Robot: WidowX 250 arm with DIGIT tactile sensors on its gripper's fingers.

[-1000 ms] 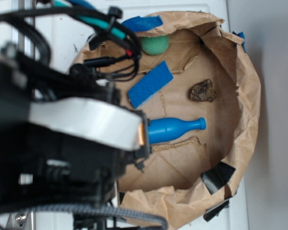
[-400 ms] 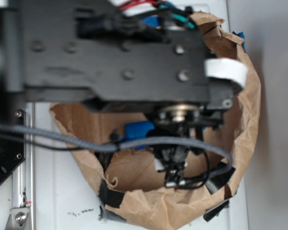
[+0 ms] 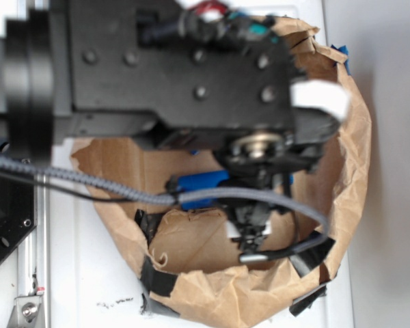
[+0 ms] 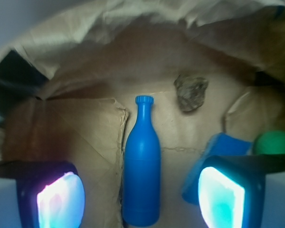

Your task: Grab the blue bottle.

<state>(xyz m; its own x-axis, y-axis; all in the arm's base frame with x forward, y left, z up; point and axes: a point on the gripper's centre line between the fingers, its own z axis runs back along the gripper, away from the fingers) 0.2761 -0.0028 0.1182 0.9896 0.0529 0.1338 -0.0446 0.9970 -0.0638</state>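
The blue bottle (image 4: 142,166) lies flat on the brown paper floor of the bag, cap pointing away from the camera in the wrist view. My gripper (image 4: 140,202) is open, its two glowing pads (image 4: 61,199) standing wide apart on either side of the bottle's body without touching it. In the exterior view the black arm covers most of the bag; only part of the blue bottle (image 3: 201,182) shows beneath it, and the fingers themselves are partly hidden.
A brown paper bag (image 3: 352,157) with rolled-up walls surrounds everything. Inside lie a brown rock (image 4: 191,91) beyond the bottle, a flat blue sponge (image 4: 223,145) behind the right pad, and a green ball (image 4: 274,142) at the far right.
The arm swung over the bag from the left, then shifted slightly; it now hangs over the bottle, hiding most of the bag's contents.
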